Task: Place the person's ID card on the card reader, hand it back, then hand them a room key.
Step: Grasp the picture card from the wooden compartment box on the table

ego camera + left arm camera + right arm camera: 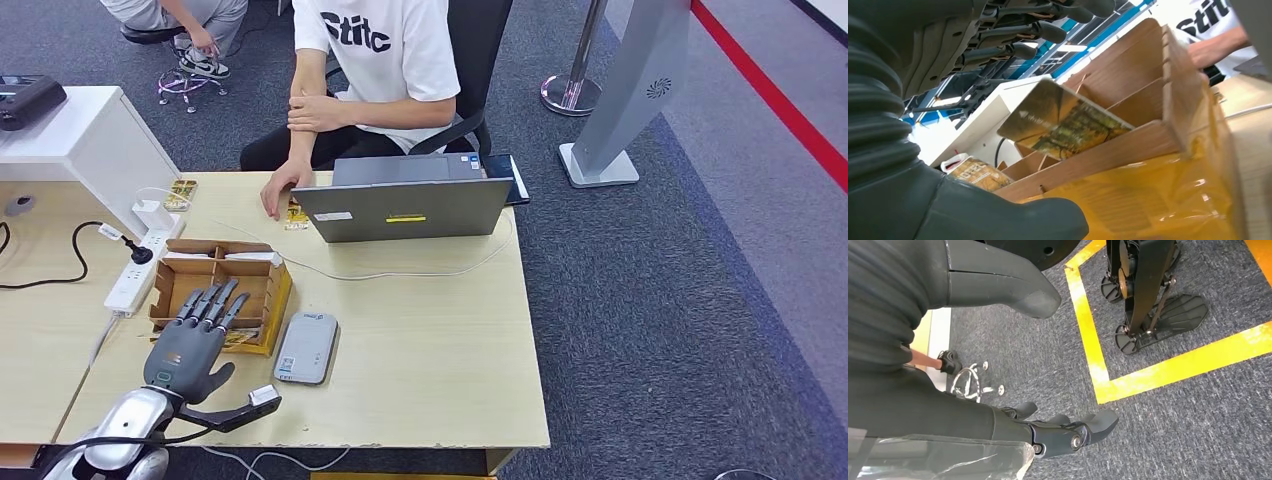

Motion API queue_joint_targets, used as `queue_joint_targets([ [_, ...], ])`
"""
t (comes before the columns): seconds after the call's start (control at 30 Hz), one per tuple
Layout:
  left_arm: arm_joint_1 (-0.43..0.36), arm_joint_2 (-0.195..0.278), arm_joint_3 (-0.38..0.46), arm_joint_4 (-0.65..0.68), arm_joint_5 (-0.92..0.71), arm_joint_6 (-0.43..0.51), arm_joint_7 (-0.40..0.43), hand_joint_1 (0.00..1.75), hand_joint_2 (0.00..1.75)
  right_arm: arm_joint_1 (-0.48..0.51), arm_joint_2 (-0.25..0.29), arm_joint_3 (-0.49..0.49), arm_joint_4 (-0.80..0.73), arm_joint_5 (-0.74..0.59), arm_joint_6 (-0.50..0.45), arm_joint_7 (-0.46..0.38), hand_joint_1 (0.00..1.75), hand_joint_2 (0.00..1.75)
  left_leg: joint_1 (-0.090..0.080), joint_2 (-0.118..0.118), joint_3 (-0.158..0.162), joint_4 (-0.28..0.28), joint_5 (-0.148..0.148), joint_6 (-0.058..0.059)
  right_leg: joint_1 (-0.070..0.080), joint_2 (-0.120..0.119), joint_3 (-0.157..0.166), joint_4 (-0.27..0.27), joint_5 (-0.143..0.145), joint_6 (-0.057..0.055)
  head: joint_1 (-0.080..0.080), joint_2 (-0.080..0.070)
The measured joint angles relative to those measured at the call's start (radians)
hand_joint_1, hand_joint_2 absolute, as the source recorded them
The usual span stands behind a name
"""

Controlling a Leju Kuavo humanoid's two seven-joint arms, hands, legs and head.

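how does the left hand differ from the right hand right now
The left hand is raised over the table, fingers stretched out above the wooden card box; the right hand hangs low over the grey carpet. The left hand's fingers lie fairly straight, and the right hand's fingers are fairly straight too. Both are dark grey, and neither holds anything.

The right hand hangs above grey carpet, holding nothing, its dark fingers stretched out and its thick grey thumb apart from them. Yellow tape lines cross the carpet. A chair's chrome base stands nearby.
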Motion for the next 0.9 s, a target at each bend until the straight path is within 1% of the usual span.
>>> queue_joint_targets([
  [0.2, -0.005, -0.007, 0.021, 0.035, -0.004, 0.002, 0.001, 0.0, 1.75, 0.0, 0.0, -0.001, 0.0, 0.004, 0.001, 0.0, 0.0, 1.75, 0.0, 0.0, 0.0, 0.0, 0.0, 0.0, 0.0, 0.0, 0.0, 0.0, 0.0, 0.0, 0.0, 0.0],
  [0.23, -0.005, -0.008, 0.023, 0.037, -0.006, 0.003, 0.002, 0.05, 1.75, 0.0, 0.0, -0.001, 0.0, 0.003, 0.0, 0.0, 0.0, 1.75, 0.0, 0.0, 0.0, 0.0, 0.0, 0.0, 0.0, 0.0, 0.0, 0.0, 0.0, 0.0, 0.0, 0.0],
  [0.27, -0.005, -0.009, 0.025, 0.039, -0.008, 0.002, 0.002, 0.37, 1.75, 0.0, 0.0, -0.002, 0.0, 0.003, 0.0, 0.0, 0.0, 1.75, 0.0, 0.0, 0.0, 0.0, 0.0, 0.0, 0.0, 0.0, 0.0, 0.0, 0.0, 0.0, 0.0, 0.0],
  [0.33, -0.005, -0.01, 0.028, 0.04, -0.011, 0.001, 0.002, 1.24, 1.75, 0.0, 0.0, -0.005, 0.0, 0.004, 0.0, 0.0, 0.0, 1.75, 0.0, 0.0, 0.0, 0.0, 0.0, 0.0, 0.0, 0.0, 0.0, 0.0, 0.0, 0.0, 0.0, 0.0],
  [0.37, -0.005, -0.01, 0.029, 0.04, -0.012, 0.001, 0.003, 1.63, 1.75, 0.0, 0.0, -0.007, 0.0, 0.004, 0.0, 0.0, 0.0, 1.75, 0.0, 0.0, 0.0, 0.0, 0.0, 0.0, 0.0, 0.0, 0.0, 0.0, 0.0, 0.0, 0.0, 0.0],
  [0.4, -0.005, -0.011, 0.03, 0.04, -0.012, 0.0, 0.003, 1.74, 1.75, 0.0, 0.0, -0.008, 0.0, 0.004, 0.0, 0.0, 0.0, 1.75, 0.0, 0.0, 0.0, 0.0, 0.0, 0.0, 0.0, 0.0, 0.0, 0.0, 0.0, 0.0, 0.0, 0.0],
  [0.73, -0.005, -0.016, 0.034, 0.042, -0.012, 0.005, -0.007, 1.75, 1.75, 0.0, 0.0, -0.019, 0.0, 0.007, 0.0, 0.0, 0.0, 1.75, 0.0, 0.0, 0.0, 0.0, 0.0, 0.0, 0.0, 0.0, 0.0, 0.0, 0.0, 0.0, 0.0, 0.0],
  [0.9, -0.005, -0.024, 0.04, 0.042, -0.02, 0.07, -0.026, 1.75, 1.75, 0.0, 0.0, -0.023, 0.0, 0.017, 0.0, 0.0, 0.0, 1.75, 0.0, 0.0, 0.0, 0.0, 0.0, 0.0, 0.0, 0.0, 0.0, 0.0, 0.0, 0.0, 0.0, 0.0],
])
